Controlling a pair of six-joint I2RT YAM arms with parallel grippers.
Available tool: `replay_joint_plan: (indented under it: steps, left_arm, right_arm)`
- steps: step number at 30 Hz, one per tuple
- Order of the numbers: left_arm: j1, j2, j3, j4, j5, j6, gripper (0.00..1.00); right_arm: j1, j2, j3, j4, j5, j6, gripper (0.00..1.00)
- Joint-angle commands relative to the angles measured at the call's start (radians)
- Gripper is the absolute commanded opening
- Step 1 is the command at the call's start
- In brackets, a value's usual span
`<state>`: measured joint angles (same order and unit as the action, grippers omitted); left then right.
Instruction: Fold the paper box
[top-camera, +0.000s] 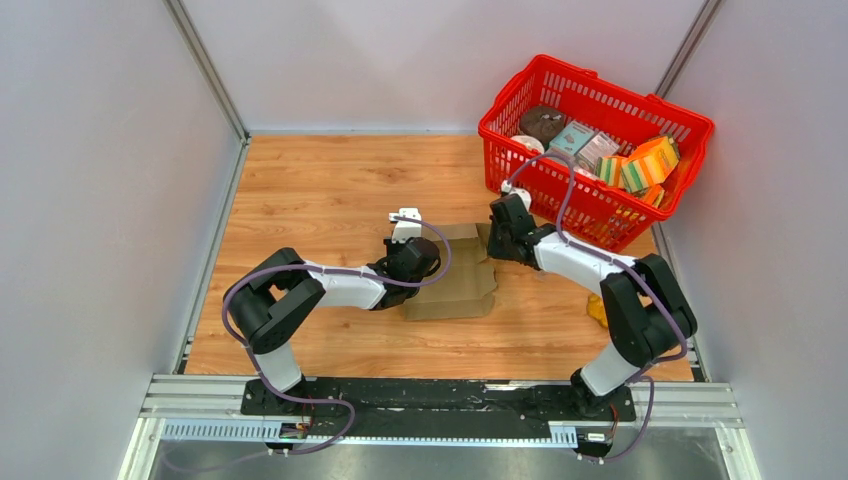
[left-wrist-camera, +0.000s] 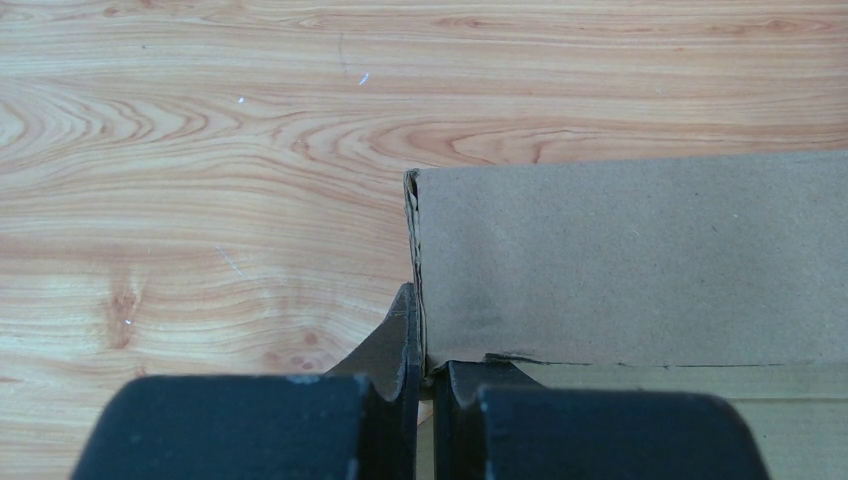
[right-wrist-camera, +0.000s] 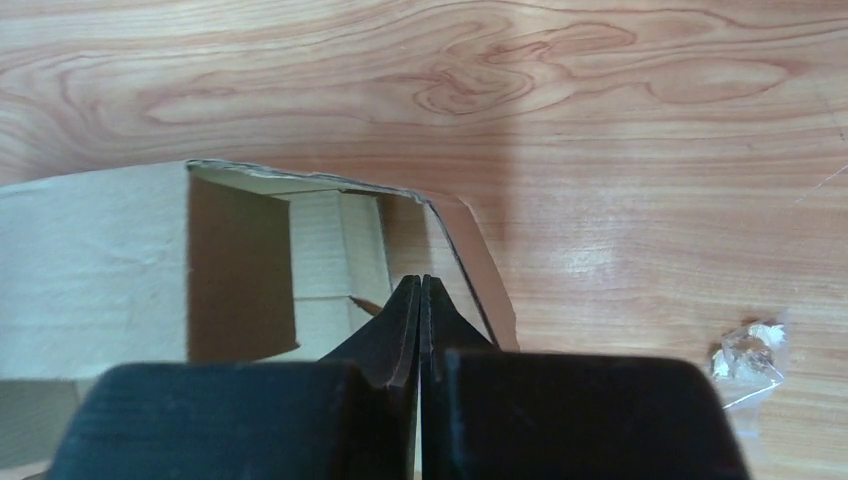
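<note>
The paper box (top-camera: 458, 282) is plain brown cardboard, partly raised, in the middle of the wooden table. In the left wrist view one brown wall (left-wrist-camera: 630, 260) stands upright, and its left edge runs down between my fingers. My left gripper (left-wrist-camera: 427, 350) is shut on that wall edge; in the top view it (top-camera: 418, 262) sits at the box's left side. My right gripper (right-wrist-camera: 421, 300) is shut with its fingers pressed together and nothing between them, at the box's open right end (right-wrist-camera: 300, 260). In the top view it (top-camera: 497, 240) is at the box's upper right corner.
A red basket (top-camera: 512, 118) holding colourful printed packages stands at the back right, close behind the right arm. A small clear plastic bag (right-wrist-camera: 748, 352) lies on the table to the right of the right gripper. An orange item (top-camera: 597, 310) lies by the right arm's elbow.
</note>
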<state>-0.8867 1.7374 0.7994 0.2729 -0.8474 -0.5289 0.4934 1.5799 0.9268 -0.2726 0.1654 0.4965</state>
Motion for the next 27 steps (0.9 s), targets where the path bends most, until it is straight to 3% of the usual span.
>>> replay_joint_plan:
  steps: [1,16,22,27]
  left_arm:
    - [-0.001,0.001,0.026,-0.014,-0.009,-0.010,0.00]
    - [-0.001,0.007,0.034,-0.015,-0.010,-0.008,0.00]
    - [0.000,0.007,0.032,-0.020,-0.012,-0.008,0.00]
    - [-0.001,0.005,0.031,-0.023,-0.013,-0.011,0.00]
  right_arm:
    - [0.011,0.041,0.034,0.051,0.082,-0.030,0.00]
    - [0.022,0.049,-0.026,0.251,-0.222,0.040,0.00]
    - [0.025,0.107,-0.006,0.231,-0.234,0.059,0.00]
    - [0.024,0.036,-0.025,0.175,-0.210,0.054,0.00]
